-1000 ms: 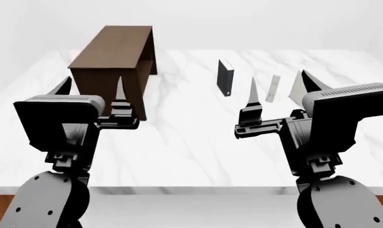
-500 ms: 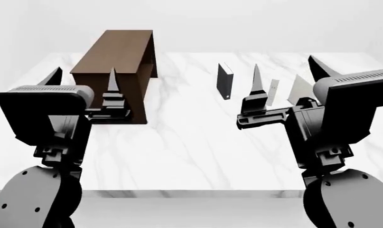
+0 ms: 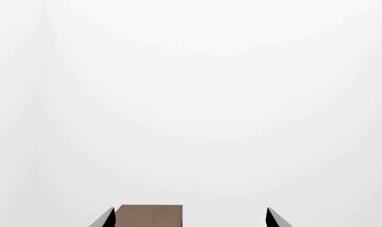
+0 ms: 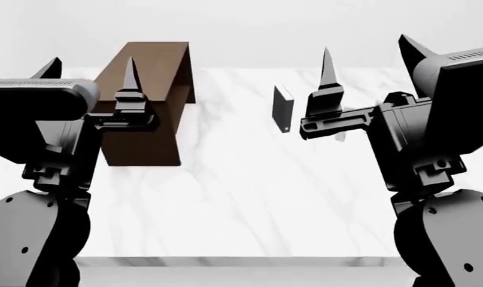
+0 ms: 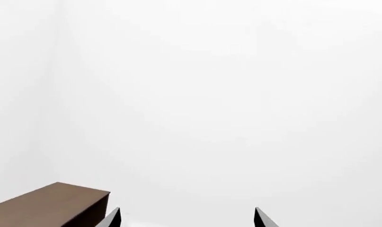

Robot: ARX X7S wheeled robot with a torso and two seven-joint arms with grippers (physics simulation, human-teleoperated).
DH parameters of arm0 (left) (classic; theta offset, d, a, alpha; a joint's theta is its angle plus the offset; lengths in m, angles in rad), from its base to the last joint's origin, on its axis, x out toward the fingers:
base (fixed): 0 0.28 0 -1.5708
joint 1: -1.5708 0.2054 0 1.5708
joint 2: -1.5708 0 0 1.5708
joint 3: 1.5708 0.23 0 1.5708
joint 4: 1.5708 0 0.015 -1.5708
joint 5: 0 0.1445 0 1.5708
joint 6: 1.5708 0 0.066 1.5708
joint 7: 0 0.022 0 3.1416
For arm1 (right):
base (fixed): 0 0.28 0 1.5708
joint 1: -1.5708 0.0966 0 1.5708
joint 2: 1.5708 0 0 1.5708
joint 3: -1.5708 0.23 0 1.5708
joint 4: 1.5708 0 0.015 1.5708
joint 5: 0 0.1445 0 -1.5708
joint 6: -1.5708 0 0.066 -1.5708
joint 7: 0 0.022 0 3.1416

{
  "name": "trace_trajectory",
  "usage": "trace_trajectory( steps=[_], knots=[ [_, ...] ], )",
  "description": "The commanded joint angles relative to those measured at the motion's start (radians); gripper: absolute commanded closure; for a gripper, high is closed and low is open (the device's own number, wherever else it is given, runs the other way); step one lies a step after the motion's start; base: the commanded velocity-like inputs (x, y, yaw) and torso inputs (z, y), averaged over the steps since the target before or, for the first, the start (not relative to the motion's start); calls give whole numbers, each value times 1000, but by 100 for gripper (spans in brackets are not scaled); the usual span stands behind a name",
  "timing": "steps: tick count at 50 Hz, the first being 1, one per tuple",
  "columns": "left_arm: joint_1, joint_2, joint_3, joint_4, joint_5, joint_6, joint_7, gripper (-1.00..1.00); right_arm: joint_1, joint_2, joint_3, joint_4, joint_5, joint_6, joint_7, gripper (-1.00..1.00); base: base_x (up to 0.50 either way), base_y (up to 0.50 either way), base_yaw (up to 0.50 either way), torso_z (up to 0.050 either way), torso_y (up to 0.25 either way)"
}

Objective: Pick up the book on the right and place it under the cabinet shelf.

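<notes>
Standing apart-fingered and empty, left claw (image 4: 88,69) and right claw (image 4: 367,55); no legible writing anywhere.

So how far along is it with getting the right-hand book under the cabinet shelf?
Barely begun. Nothing is done: the cabinet shelf shows no book under it that I can see. In hand: both arms are raised with the left gripper and right gripper open and empty. The pale book is hidden behind the right arm now; only the black book shows clearly. Grasping, carrying and placing all remain.
</notes>
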Motion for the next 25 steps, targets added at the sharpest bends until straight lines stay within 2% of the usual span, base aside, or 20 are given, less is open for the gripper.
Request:
trace_trajectory(
  steps=[1, 25],
  knots=[
    [-12, -5, 0, 1, -10, 1, -6, -100, 28, 1, 2, -8, 13, 30, 4, -100, 203, -188, 0, 0, 0],
    [-24, -15, 15, -3, -24, -4, -20, -100, 40, 10, -2, -11, 37, 38, 14, -100, 212, -250, 0, 0, 0]
  ],
)
